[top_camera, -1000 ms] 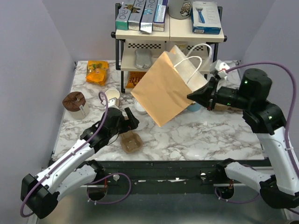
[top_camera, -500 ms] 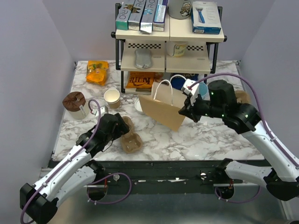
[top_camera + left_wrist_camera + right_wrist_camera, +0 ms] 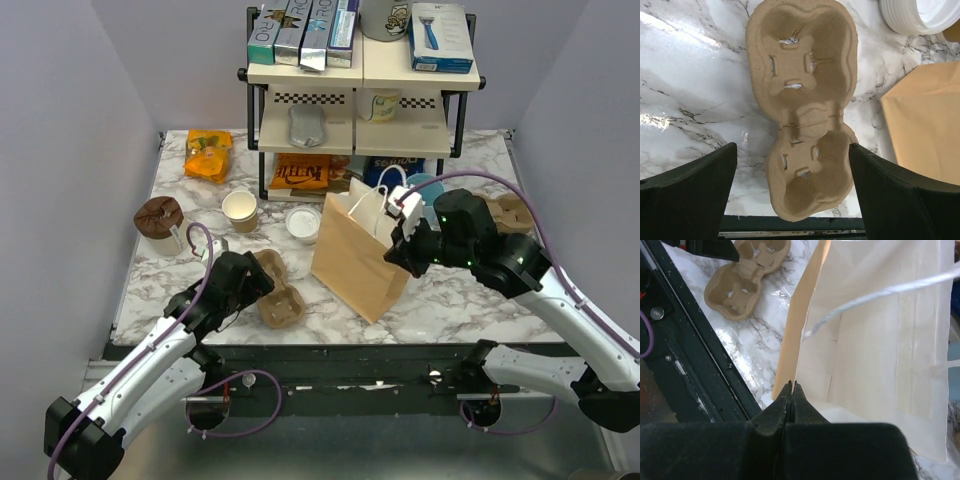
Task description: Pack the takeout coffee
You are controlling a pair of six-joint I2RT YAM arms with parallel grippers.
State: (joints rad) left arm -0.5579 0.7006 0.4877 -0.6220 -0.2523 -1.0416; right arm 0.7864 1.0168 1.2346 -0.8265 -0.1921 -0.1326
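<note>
No tan cup with a white lid shows in any view; the takeout coffee is hidden or out of view. A brown paper bag [image 3: 355, 262] with white cord handles stands open on the marble table, front middle. My right gripper [image 3: 393, 254] is shut on the bag's rim; in the right wrist view the gripper [image 3: 792, 386] pinches the wall edge, with the bag's pale inside [image 3: 865, 340] showing empty. My left gripper [image 3: 258, 282] is open and empty, its fingers either side of a cardboard cup carrier [image 3: 802, 100], just above it.
A lidless tan cup [image 3: 240, 208], a stack of white lids [image 3: 303, 222] and a dark brown round thing [image 3: 158, 215] sit at back left. A light-blue cup [image 3: 427, 186] stands behind the bag. A black shelf rack [image 3: 360, 100] stands at the back. The bag [image 3: 925, 130] is right of the carrier.
My right arm has brought the bag down from tilted in the air to standing on the table, nearer the front. My left gripper has drawn back over the cup carrier.
</note>
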